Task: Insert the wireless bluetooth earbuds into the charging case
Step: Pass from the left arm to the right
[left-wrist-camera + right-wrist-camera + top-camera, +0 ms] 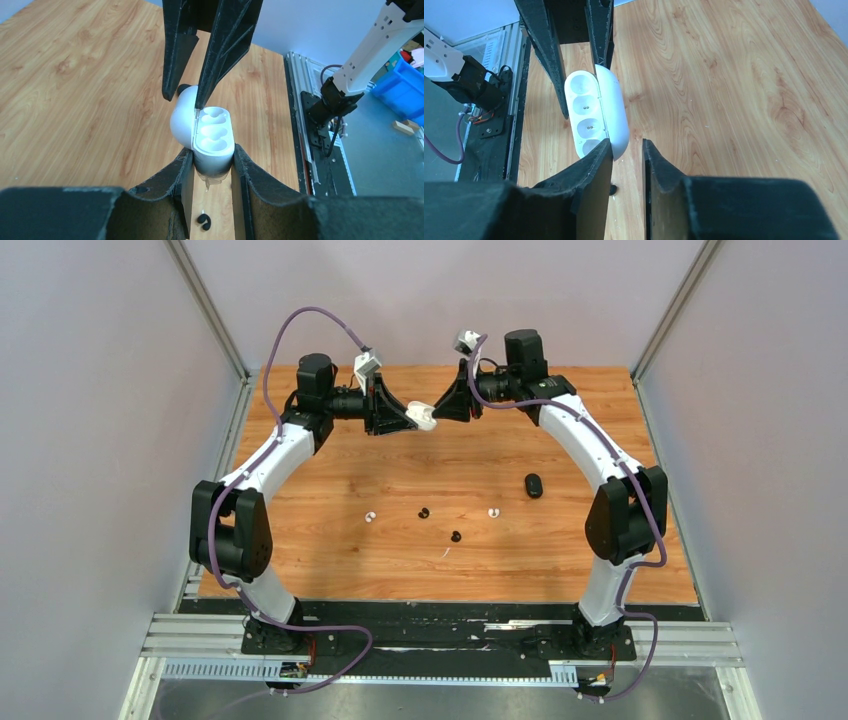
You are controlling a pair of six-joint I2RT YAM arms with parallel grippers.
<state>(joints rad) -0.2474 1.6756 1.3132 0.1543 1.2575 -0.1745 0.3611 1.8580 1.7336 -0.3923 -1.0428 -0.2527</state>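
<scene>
My left gripper [408, 416] is shut on the base of a white charging case [214, 145] and holds it above the back of the table. The case stands open, its lid [181, 120] swung aside and its wells [583, 107] empty. My right gripper [627, 144] faces it, open with the lid between its fingers; one fingertip [198, 102] rests at the seam between lid and base. Four earbuds lie on the wood: two white [371, 516] [493, 512] and two black [423, 512] [456, 536]. One black bud [203, 220] shows below the left jaws.
A closed black oval case [533, 485] lies on the wooden table [300, 570] right of centre, near the right arm's elbow. Grey walls enclose the table on three sides. A metal rail [440, 640] runs along the near edge by the arm bases.
</scene>
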